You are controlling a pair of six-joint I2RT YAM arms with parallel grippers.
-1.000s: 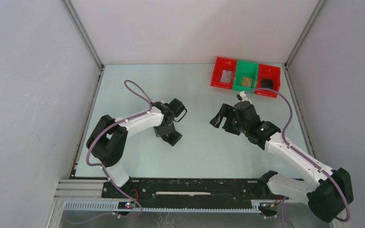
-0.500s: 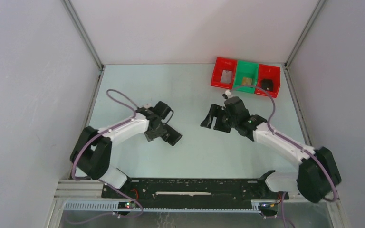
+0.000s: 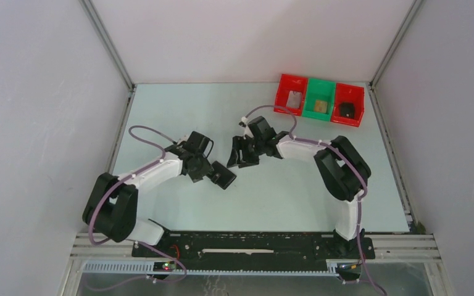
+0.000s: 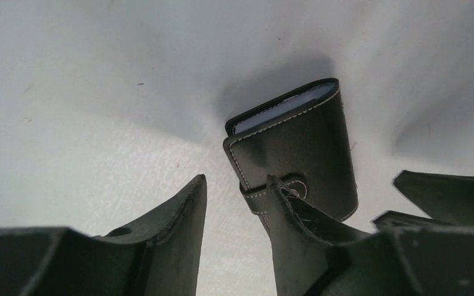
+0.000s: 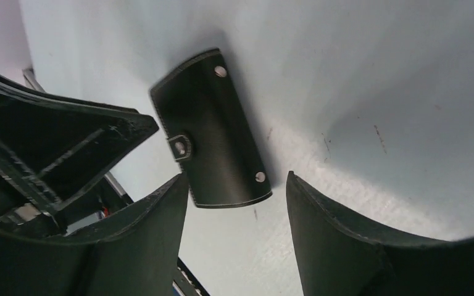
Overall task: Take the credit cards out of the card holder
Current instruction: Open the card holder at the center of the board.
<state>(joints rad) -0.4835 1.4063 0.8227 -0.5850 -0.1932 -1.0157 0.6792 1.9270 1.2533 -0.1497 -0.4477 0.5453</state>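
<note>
The card holder (image 3: 226, 180) lies shut on the table, black with pale stitching and its tab snapped. It also shows in the left wrist view (image 4: 302, 142) and the right wrist view (image 5: 213, 132). Pale card edges (image 4: 284, 106) show between its covers. My left gripper (image 3: 213, 171) is open at the holder's left, and in its own view (image 4: 234, 182) the right finger overlaps the tab. My right gripper (image 3: 239, 159) is open just behind the holder, which lies ahead of the gap in its own view (image 5: 234, 179).
Three bins stand at the back right: a red bin (image 3: 282, 98) with a grey flat piece, a green bin (image 3: 311, 98) with a tan piece, and a red bin (image 3: 357, 102) with a dark thing. The two grippers are close together.
My right arm has swung left across the table to the holder. My left gripper has shifted slightly left beside it. The holder has not moved.
</note>
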